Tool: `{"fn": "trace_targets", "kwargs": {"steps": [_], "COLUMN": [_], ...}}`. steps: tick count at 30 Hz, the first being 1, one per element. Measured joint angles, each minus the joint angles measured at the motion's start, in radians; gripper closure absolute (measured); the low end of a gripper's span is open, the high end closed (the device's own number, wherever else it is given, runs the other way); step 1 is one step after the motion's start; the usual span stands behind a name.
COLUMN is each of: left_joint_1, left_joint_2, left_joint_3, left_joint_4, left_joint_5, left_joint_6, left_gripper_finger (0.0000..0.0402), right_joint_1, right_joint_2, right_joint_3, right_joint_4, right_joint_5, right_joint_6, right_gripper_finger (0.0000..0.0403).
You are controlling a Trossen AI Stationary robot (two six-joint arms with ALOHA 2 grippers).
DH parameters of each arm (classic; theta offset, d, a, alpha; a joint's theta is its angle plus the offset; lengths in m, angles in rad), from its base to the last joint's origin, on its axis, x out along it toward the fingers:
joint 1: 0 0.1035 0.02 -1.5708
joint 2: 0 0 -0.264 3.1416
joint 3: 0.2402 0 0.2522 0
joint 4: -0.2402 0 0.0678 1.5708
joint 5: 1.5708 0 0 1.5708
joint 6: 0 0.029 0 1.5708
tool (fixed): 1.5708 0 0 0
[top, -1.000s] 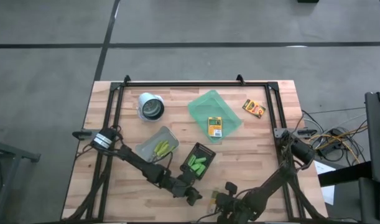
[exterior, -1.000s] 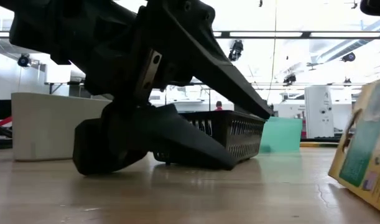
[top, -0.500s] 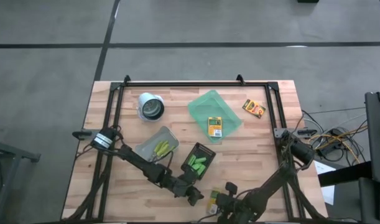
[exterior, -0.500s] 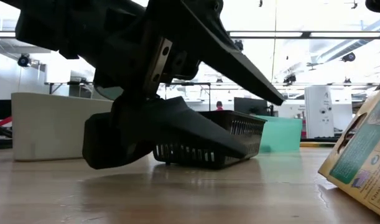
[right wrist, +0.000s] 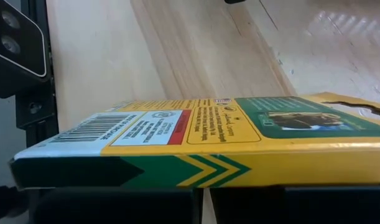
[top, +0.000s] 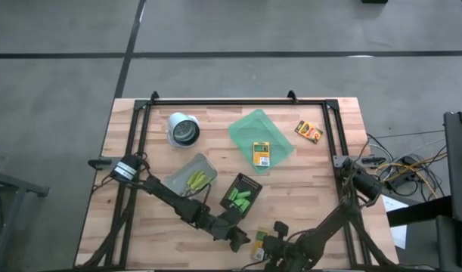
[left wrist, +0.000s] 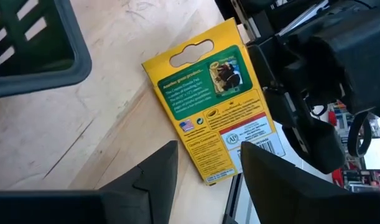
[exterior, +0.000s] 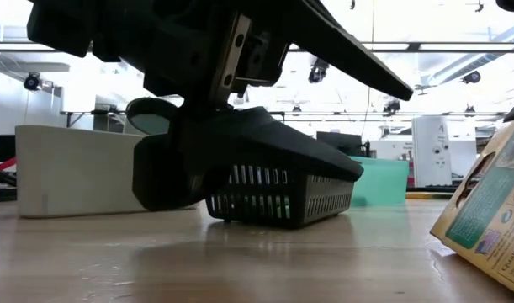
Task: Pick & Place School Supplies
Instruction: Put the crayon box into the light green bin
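- Cardboard is what matters most for handling: the crayon box (left wrist: 211, 106) nearest the front edge is a thin printed carton, yellow and green, and I judge it light, fairly stiff across its broad faces but easy to crush at the corners or at the hang-tab end.
- Relative to the black basket (top: 243, 195), this crayon box (top: 260, 250) sits just toward the table's front edge, tilted up off the wood (top: 314, 181) rather than lying flat.
- The right gripper (top: 266, 253) is at that box; its fingers are together, and the right wrist view shows the carton's narrow edge (right wrist: 202, 152) sitting directly above them, which I read as a pinch on the box.
- The left gripper (left wrist: 205, 180) hovers just in front of the basket with its fingers (left wrist: 146, 177) apart, holding nothing, the carton's back face showing between them.
- A good hold, in my judgement, spans the two broad faces near the middle, away from the tab; the glossy print may slip under a weak pinch.
- Two more crayon boxes lie behind the basket: one (top: 261, 153) in the green tray (top: 242, 128), another (top: 308, 132) on bare wood well beyond it.
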Motion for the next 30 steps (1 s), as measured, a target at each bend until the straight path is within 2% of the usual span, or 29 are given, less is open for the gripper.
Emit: {"fn": "trace_targets", "kwargs": {"steps": [30], "left_joint_1": [0.005], "left_joint_2": [0.000], "left_joint_3": [-0.006], "left_joint_4": [0.001], "left_joint_5": [0.000], "left_joint_6": [0.009], "left_gripper_finger": [0.0221], "right_joint_1": [-0.003], "right_joint_2": [-0.035], "right_joint_3": [0.001], "right_joint_4": [0.004], "right_joint_5": [0.031], "right_joint_6": [-0.054], "right_gripper_finger": [0.0394]}}
